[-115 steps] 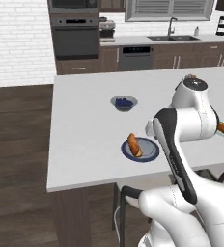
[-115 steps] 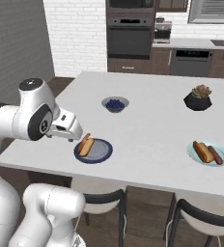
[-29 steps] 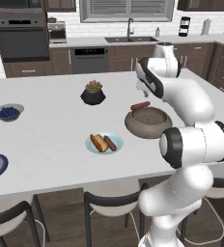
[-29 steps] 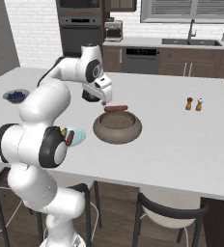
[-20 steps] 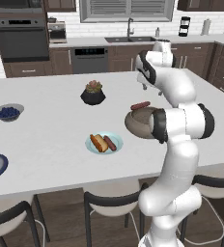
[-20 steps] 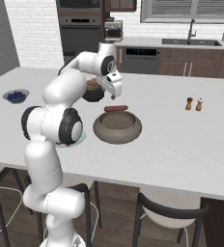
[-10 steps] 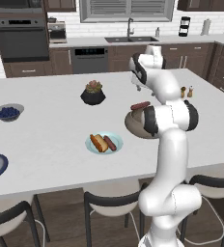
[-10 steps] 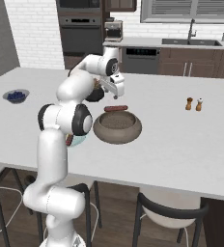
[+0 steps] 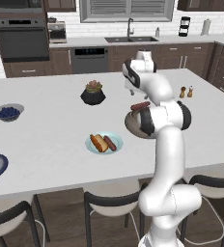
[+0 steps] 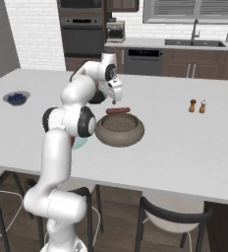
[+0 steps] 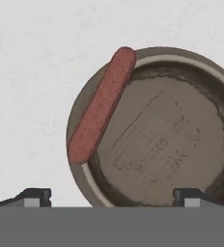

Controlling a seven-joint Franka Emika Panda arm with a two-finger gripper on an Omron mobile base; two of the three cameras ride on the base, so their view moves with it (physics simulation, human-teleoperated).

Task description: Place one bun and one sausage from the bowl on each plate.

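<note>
Here the jaws stand wide apart, holding nothing, above the bowl (image 11: 157, 140), where a sausage (image 11: 102, 104) lies across its rim.

Glossy white arm (image 9: 168, 144), dark joints

Matt, rough stoneware-like bowl (image 11: 157, 144), smooth sausage (image 11: 102, 105), pale speckled stone-like counter (image 11: 32, 62)

Two base cameras look forward and down from behind the arm, left and right, sharing the tabletop (image 9: 56, 130) and the bowl (image 10: 120, 129), while the hand camera peers straight down, close over that bowl (image 11: 157, 130).
</note>
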